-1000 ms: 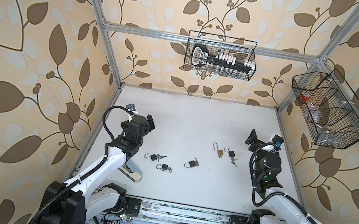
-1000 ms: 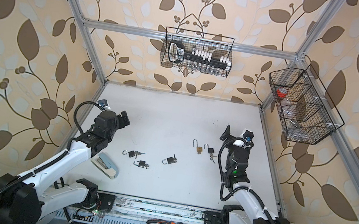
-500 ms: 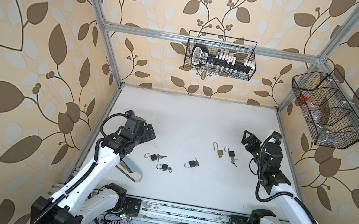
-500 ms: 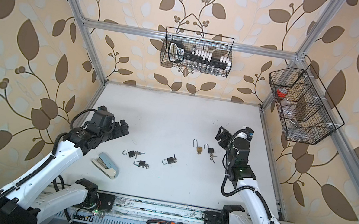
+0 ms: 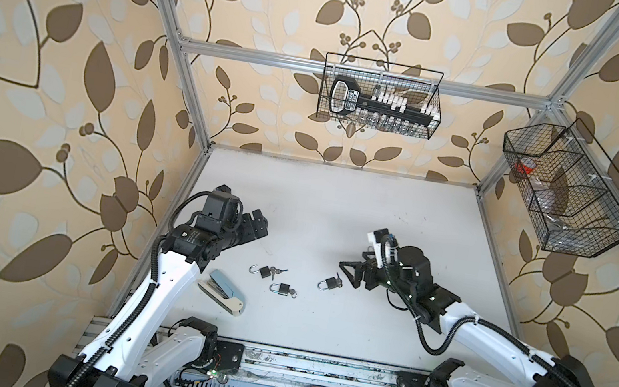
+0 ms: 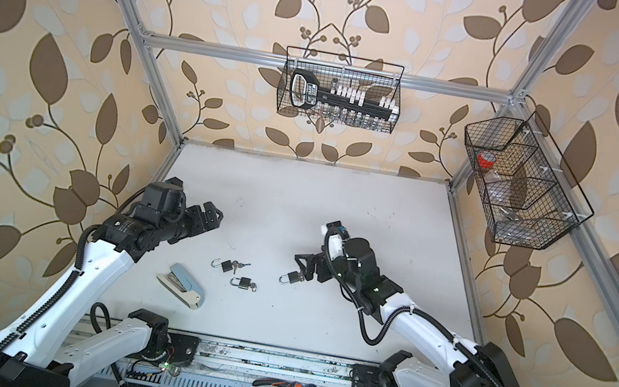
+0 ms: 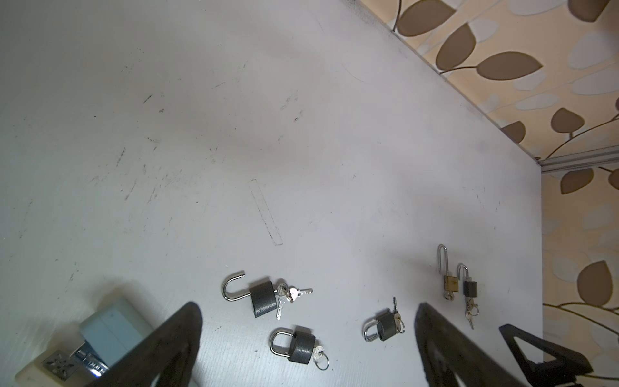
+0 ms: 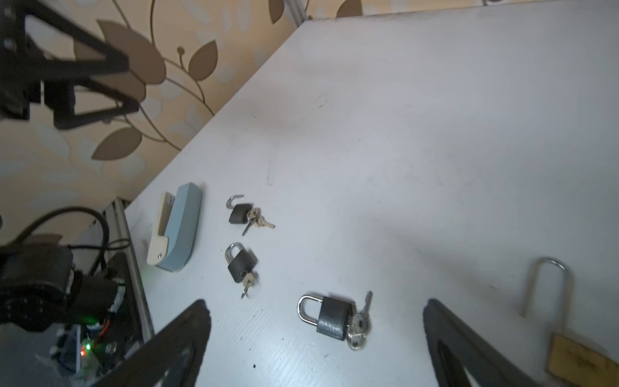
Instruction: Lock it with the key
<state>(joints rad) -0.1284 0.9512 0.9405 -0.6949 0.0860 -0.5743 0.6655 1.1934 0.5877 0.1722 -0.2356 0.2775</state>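
Four matte-black padlocks [image 7: 263, 298], one brass padlock [image 7: 451, 283], curved steel shackles [image 7: 231, 286].

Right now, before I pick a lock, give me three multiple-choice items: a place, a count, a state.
1. The blue stapler lies: A) beside the left arm B) against the back wall C) in a basket.
2. Padlocks in the left wrist view: A) three B) five C) seven.
3. The leftmost padlock in both top views has its shackle: A) shut B) swung open C) missing.
1 A, it sits by that arm's forearm; 2 B, four dark ones plus the brass padlock; 3 B, one shackle end hangs free.
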